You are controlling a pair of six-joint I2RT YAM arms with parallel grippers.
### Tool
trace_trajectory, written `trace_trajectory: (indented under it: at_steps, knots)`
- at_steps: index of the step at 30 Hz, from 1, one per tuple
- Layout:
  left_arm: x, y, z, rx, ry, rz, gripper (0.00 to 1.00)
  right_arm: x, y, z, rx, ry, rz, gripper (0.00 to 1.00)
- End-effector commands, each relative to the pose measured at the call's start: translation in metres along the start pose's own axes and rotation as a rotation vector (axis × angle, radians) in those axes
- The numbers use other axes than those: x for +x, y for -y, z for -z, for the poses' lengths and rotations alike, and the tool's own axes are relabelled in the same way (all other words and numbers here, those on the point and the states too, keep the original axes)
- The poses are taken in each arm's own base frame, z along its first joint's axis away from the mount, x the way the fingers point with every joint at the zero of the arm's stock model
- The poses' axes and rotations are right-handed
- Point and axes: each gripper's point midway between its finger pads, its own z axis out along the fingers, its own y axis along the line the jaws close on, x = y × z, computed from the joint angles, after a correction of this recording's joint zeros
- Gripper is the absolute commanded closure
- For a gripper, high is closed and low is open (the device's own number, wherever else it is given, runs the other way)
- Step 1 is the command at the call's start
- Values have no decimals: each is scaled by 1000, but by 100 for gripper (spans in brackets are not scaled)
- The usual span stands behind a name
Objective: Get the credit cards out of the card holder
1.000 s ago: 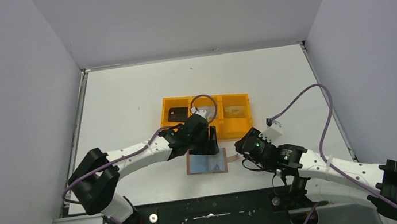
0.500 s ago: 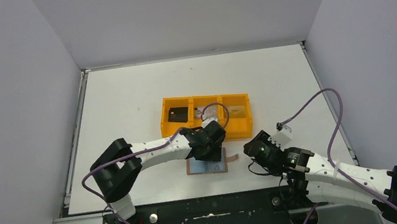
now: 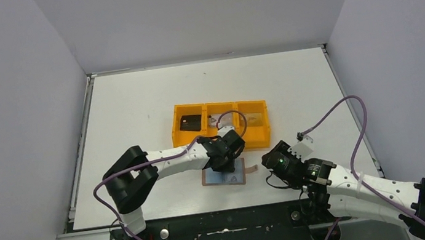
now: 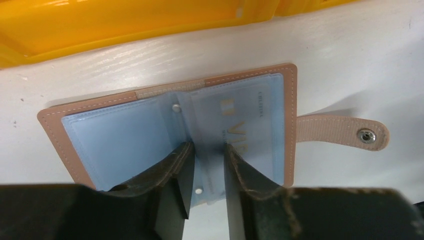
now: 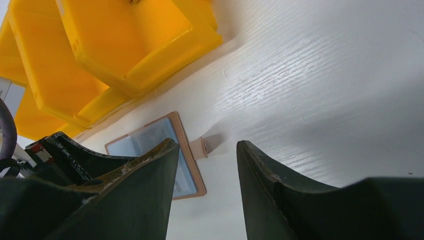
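My L gripper: fingers nearly together, slim gap, straddling the mid sleeve of the card holder. It lies open on the table just beside the orange tray, w/ one card inside. My R gripper: spread, empty, near the snap tab.

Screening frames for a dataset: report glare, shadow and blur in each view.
Top external: evenly lit and sharp, though the left gripper covers part of the card holder. Left wrist: bright highlights on the orange tray; fingers close to the lens are dark and soft. Right wrist: the right gripper looms dark across the bottom; a soft shadow falls beside the snap tab.
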Motion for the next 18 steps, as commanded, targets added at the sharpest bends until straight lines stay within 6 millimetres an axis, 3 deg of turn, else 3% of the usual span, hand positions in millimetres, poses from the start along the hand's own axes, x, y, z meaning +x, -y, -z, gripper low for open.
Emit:
trace_trajectory:
  at_steps: [1,9,15,18]
  knots:
    - [-6,4,2,-2,21,-3,79,-10,-4,-2,-6,59,-10,52]
    - [-12,13,11,50,44,1,99,-2,-16,-4,-36,30,32,52]
    - [-15,16,18,78,56,5,100,6,-30,-6,-72,-2,70,50]
    - [-17,16,24,97,69,15,100,12,-46,-4,-136,-37,99,50]
